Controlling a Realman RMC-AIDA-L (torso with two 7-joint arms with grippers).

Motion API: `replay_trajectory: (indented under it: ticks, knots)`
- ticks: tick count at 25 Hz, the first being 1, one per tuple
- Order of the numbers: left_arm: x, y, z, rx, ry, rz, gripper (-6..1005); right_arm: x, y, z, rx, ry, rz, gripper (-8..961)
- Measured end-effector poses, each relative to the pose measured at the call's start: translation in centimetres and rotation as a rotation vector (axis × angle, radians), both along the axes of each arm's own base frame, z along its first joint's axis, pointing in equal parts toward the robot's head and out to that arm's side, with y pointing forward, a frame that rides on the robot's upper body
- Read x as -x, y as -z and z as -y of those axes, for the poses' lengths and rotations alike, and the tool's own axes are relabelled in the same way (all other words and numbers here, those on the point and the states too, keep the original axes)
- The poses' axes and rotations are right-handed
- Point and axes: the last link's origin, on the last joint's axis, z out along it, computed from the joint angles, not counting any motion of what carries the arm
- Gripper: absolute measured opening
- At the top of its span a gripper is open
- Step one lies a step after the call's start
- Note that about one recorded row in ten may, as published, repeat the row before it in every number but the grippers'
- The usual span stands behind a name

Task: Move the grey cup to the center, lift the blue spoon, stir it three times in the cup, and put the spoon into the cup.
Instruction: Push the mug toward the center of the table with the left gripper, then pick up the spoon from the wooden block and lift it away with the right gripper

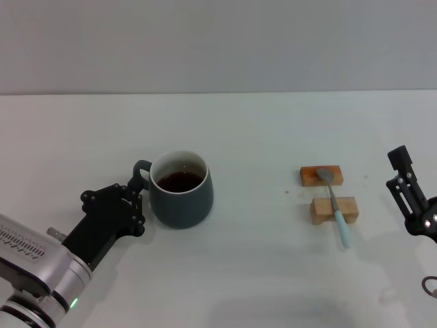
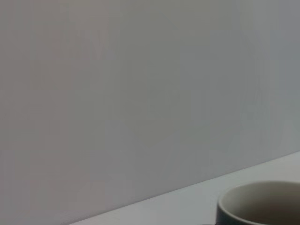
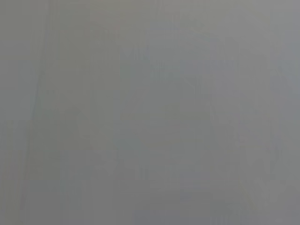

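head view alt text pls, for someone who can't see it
The left gripper sits at the handle of a grey cup of dark liquid on a white table. A blue spoon lies across two wooden blocks; the right gripper waits beyond.

Left wrist view: grey cup (image 2: 262,204) cut off by frame edge, only rim showing. Head view: cup handle (image 1: 140,171) partly hidden behind left gripper (image 1: 133,195) fingertips.

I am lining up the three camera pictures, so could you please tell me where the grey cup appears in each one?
Head view: the grey cup stands left of centre on the white table, its handle toward the left claw.
Left wrist view: only its white rim shows, in the lower right corner.
Right wrist view: not in it.
Shared landmark: the table edge against the grey wall.
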Motion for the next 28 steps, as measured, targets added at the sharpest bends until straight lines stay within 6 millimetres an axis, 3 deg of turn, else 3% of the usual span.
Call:
replay_trajectory:
  ticks: [11, 21, 24, 25, 28]
  knots:
    - [-1.3, 1.0, -0.1, 0.042, 0.046, 0.004, 62, 0.1, 0.0, -0.1, 0.0, -0.004, 0.0, 699]
    - [-1.2, 1.0, 0.0, 0.042, 0.045, 0.0, 70, 0.1, 0.0, -0.3, -0.001, -0.006, 0.001, 695]
    - [-0.6, 0.5, 0.2, 0.018, 0.026, 0.007, 72, 0.0, 0.0, -0.2, -0.001, 0.002, 0.004, 694]
    - [1.4, -1.6, 1.5, -0.092, -0.048, 0.044, 73, -0.1, 0.0, -0.2, -0.002, 0.008, 0.005, 693]
    - [3.1, -3.9, 3.6, -0.223, -0.1, 0.093, 76, -0.5, -0.1, -0.1, -0.009, 0.034, 0.003, 692]
